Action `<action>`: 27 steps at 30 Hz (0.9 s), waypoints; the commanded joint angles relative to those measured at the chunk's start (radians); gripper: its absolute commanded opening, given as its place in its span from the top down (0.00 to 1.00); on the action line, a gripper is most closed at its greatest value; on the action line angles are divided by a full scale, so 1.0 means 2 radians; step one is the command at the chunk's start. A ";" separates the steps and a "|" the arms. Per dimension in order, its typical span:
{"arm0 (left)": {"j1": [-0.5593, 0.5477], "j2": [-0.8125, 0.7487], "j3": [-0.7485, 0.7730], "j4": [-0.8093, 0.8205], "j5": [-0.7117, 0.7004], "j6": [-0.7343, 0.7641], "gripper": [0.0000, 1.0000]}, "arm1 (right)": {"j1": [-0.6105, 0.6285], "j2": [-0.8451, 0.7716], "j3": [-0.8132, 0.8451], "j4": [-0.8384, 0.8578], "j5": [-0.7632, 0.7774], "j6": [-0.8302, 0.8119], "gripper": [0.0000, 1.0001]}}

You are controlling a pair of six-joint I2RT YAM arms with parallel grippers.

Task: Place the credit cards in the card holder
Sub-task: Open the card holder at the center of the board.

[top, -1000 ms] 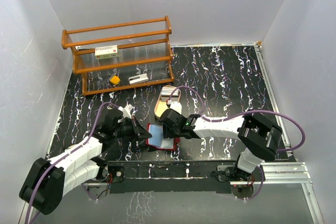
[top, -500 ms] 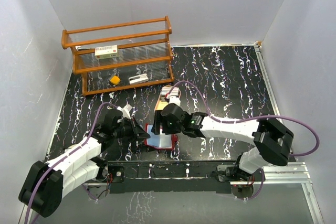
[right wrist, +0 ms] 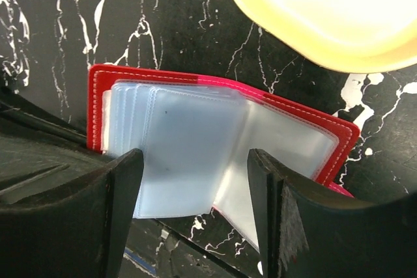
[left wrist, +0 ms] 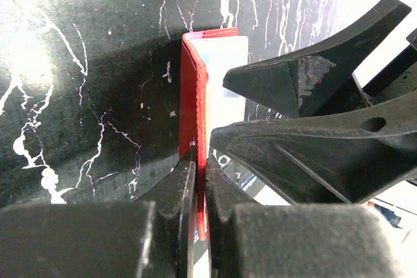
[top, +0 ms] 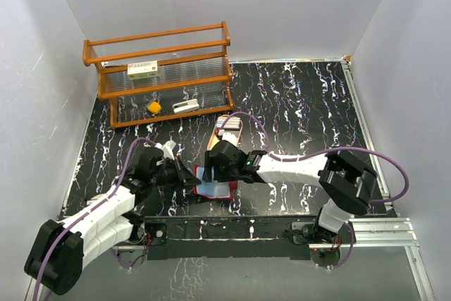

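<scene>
The card holder (right wrist: 221,128) lies open on the black marbled table, with a red cover and clear bluish pocket leaves fanned out. My left gripper (left wrist: 201,183) is shut on its left cover edge (left wrist: 194,96), holding that flap upright. My right gripper (right wrist: 195,206) hangs open just above the pocket leaves, one finger on each side and nothing between them. In the top view it (top: 217,168) is over the card holder (top: 220,189), with the left gripper (top: 190,180) beside it. A small pale stack, apparently the credit cards (top: 227,124), lies in the tan tray (top: 237,134).
The tan tray (right wrist: 326,17) sits close behind the card holder. A wooden rack (top: 162,68) at the back left holds a white red-labelled box (top: 142,70), a yellow item (top: 153,108) and a white item (top: 185,106). White walls enclose the table.
My right gripper has opened wide and shifted left over the open card holder. The left gripper has kept its hold on the cover edge.
</scene>
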 commanded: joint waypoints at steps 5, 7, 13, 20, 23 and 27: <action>0.000 0.002 -0.003 0.033 0.021 -0.013 1.00 | -0.001 0.031 0.027 0.014 0.020 -0.010 0.39; -0.001 0.003 -0.002 0.031 0.021 -0.013 1.00 | -0.001 0.036 0.030 0.003 0.028 -0.011 0.39; -0.001 0.000 0.006 0.018 0.017 -0.006 1.00 | -0.001 0.032 0.024 -0.039 0.064 -0.014 0.41; -0.001 -0.002 0.018 -0.023 -0.008 0.007 1.00 | -0.002 0.013 0.022 -0.111 0.099 -0.015 0.42; -0.001 -0.004 0.021 -0.031 -0.009 0.010 1.00 | -0.002 -0.003 0.017 -0.133 0.115 -0.013 0.43; -0.001 -0.001 0.030 -0.043 -0.008 0.014 1.00 | -0.003 -0.024 0.027 -0.178 0.155 -0.019 0.43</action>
